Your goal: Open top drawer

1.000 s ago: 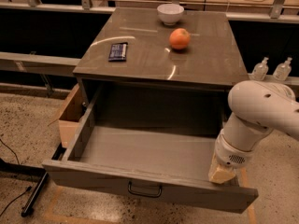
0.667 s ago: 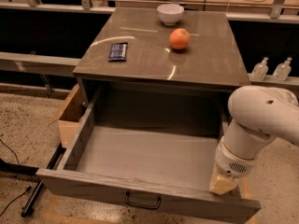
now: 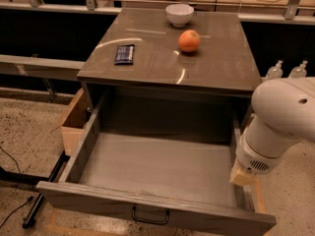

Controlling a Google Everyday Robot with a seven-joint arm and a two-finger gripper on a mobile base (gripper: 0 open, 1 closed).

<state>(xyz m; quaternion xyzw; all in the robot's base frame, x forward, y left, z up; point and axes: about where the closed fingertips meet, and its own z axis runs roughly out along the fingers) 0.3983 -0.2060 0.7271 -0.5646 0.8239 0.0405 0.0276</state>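
The top drawer (image 3: pixel 156 167) is a wide grey metal tray pulled far out from under the grey cabinet top (image 3: pixel 216 63). Its deep tray shows nothing inside. Its front panel (image 3: pixel 88 196) runs along the bottom of the camera view, with a small dark bar handle (image 3: pixel 150 215) at its centre. My white arm (image 3: pixel 283 114) comes in from the right. My gripper (image 3: pixel 243 176) points down at the drawer's right side wall, near the front right corner. Only its tan base shows below the wrist.
On the cabinet top sit an orange (image 3: pixel 189 40), a white bowl (image 3: pixel 179 14) and a dark flat packet (image 3: pixel 124 53). A cardboard box (image 3: pixel 75 124) stands left of the drawer. Two clear bottles (image 3: pixel 286 71) stand at the right. Cables (image 3: pixel 15 168) lie on the floor at left.
The drawer has slid further out toward the camera. My arm and gripper have moved up a little, staying at the drawer's right side.
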